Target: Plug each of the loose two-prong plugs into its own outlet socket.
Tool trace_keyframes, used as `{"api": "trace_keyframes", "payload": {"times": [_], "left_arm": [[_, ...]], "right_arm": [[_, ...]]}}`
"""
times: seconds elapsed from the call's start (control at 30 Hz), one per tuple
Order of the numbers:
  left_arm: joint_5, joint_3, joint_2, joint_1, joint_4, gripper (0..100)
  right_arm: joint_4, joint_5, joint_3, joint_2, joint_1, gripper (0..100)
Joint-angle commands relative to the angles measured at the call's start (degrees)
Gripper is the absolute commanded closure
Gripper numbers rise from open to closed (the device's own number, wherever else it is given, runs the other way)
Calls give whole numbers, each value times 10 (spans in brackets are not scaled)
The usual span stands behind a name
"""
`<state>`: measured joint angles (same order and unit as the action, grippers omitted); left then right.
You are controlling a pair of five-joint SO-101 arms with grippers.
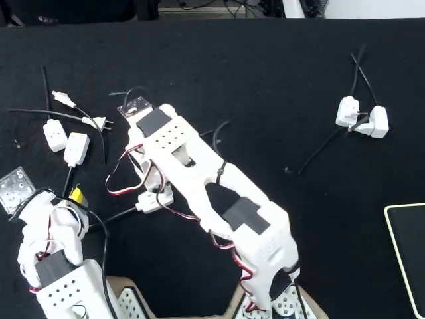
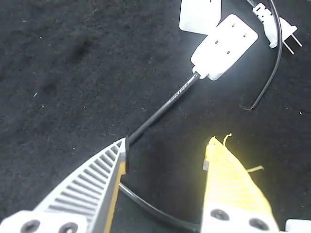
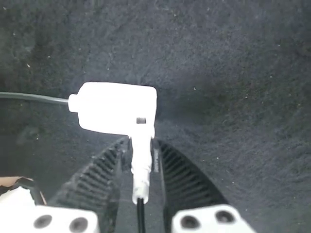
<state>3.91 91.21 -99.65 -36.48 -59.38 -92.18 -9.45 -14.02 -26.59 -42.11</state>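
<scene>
**One plug gripped, two more loose at the upper left**

The right gripper (image 3: 141,143) is clenched on a white plug (image 3: 141,162), low in the middle of its wrist view. The plug's long axis runs straight out along the fingers. It meets the long side of a white socket (image 3: 114,108), which lies crosswise to the jaws with its cord leaving toward the left edge. Plug and socket touch, but I cannot tell whether the prongs are fully home. To my eye, any remaining push has to go along that axis, square to the socket's face.

The left gripper (image 2: 167,143) stands released, one ribbed white finger and one yellow, straddling a thin black cable (image 2: 165,109). The cable leads toward the upper right to a free socket block (image 2: 224,46). It is smooth, rounded plastic with slots showing on its top face, and its long axis is in line with the cable. Another block (image 2: 199,14) sits just beside it. A loose plug (image 2: 268,18) lies near, in the upper right corner, its bright prongs aimed lower right. A second loose plug (image 1: 64,100) lies at the upper left of the high view. The left arm looks the nearer one to these. Everything rests on a matte black cloth (image 1: 265,80).
</scene>
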Motion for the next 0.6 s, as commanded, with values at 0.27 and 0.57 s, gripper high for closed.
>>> {"api": "trace_keyframes", "payload": {"times": [0.27, 0.57], "left_arm": [[4, -38, -4, -7, 10, 737], [3, -38, -4, -7, 10, 737]], "right_arm": [[-38, -4, -113, -83, -5, 988], [-42, 9, -169, -139, -7, 988]]}}
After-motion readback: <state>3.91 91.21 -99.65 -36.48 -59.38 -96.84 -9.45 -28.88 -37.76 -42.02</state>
